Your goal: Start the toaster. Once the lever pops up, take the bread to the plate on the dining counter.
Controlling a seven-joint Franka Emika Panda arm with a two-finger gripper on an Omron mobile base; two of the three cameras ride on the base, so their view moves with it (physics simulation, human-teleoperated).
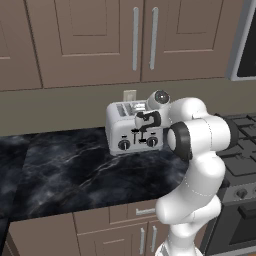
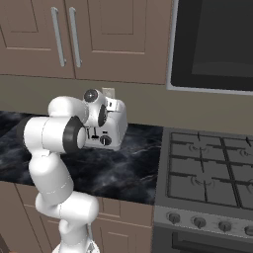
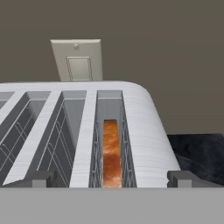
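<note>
Here the bread (image 3: 111,153) sits deep in the toaster (image 3: 144,131) slot (rightmost), between the wide-spread jaws.

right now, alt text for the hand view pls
Close view down onto the silver toaster, bread sunk in its rightmost slot, the other slots empty. The open tool has a fingertip on each side; a wall switch is behind.
</note>
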